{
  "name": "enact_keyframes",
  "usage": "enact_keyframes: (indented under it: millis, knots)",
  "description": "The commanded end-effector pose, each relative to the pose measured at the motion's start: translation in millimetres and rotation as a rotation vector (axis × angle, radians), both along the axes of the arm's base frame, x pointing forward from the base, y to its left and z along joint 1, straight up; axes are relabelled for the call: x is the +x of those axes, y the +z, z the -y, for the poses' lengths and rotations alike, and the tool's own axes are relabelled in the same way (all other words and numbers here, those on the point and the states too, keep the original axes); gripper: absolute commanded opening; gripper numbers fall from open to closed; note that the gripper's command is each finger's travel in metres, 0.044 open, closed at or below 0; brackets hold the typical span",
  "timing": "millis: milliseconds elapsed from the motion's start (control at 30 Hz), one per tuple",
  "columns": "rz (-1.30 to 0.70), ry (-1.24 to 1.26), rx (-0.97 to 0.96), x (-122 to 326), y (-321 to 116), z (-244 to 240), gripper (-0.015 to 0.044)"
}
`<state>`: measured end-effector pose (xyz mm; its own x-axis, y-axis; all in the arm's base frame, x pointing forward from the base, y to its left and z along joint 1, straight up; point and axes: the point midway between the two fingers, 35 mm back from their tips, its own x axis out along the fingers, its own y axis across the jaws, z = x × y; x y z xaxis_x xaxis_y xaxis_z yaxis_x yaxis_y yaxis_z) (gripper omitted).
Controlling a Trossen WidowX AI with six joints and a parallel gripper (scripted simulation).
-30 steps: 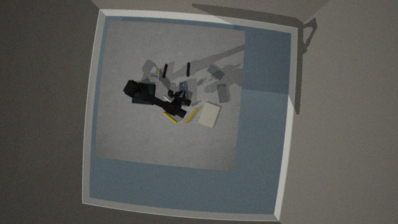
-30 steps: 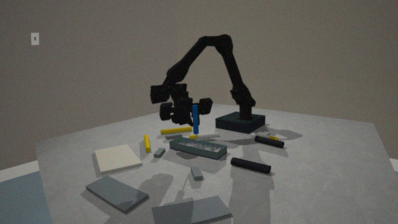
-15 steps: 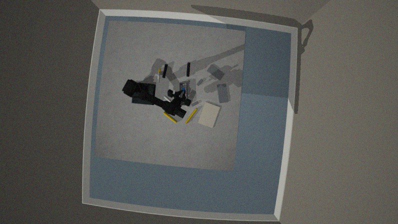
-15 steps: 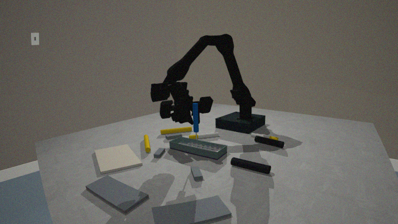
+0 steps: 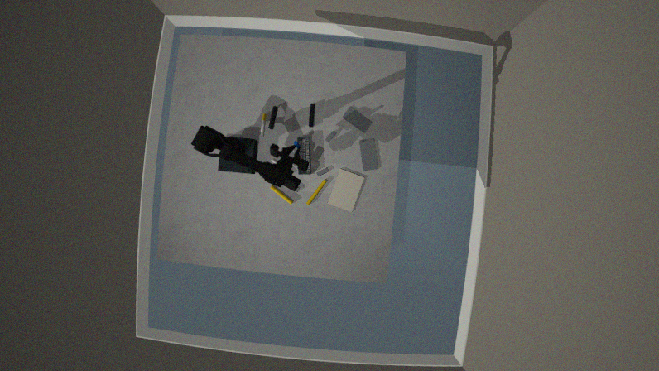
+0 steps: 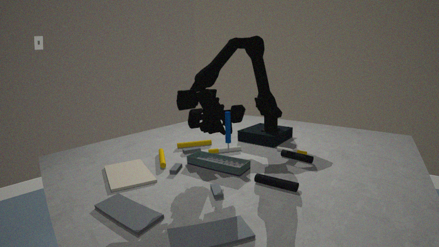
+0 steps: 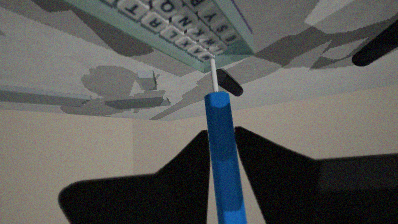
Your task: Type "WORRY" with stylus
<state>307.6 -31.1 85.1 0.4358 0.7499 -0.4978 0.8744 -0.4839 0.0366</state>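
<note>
My gripper (image 6: pixel 228 132) (image 7: pixel 221 134) is shut on the blue stylus (image 5: pixel 295 143) (image 6: pixel 228 122) (image 7: pixel 225 175) and holds it nearly upright, thin pale tip down. The green-rimmed keyboard (image 5: pixel 305 159) (image 6: pixel 214 166) (image 7: pixel 239 52) lies flat on the desk, with pale lettered keys. In the wrist view the tip overlaps the keys at the near corner of the keyboard. In the exterior view the tip shows behind the keyboard's far wall. Whether it touches a key, and which key lies under it, I cannot tell.
Two yellow sticks (image 5: pixel 281 194) (image 5: pixel 316 192), a cream block (image 5: pixel 346 190) (image 6: pixel 130 175) and small grey blocks (image 6: pixel 176 168) (image 6: pixel 217 191) lie around. Black cylinders (image 6: pixel 276 182) (image 6: pixel 296 156) lie to the right in the exterior view. A white-yellow marker (image 6: pixel 233 149) lies behind the keyboard. Larger grey slabs (image 6: pixel 128 214) (image 6: pixel 212 232) lie in front.
</note>
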Motion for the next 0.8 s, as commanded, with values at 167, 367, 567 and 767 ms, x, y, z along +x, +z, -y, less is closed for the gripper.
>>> enact_keyframes:
  millis: [167, 367, 567, 767]
  knots:
    - [-0.009, -0.002, 0.009, -3, -18, -2, 0.0000]
    - [-0.009, -0.002, 0.009, -3, -21, -2, 0.0081]
    - [-0.009, -0.002, 0.009, -2, -22, -2, 0.0081]
    - [-0.009, -0.002, 0.009, -2, -26, -2, 0.0081]
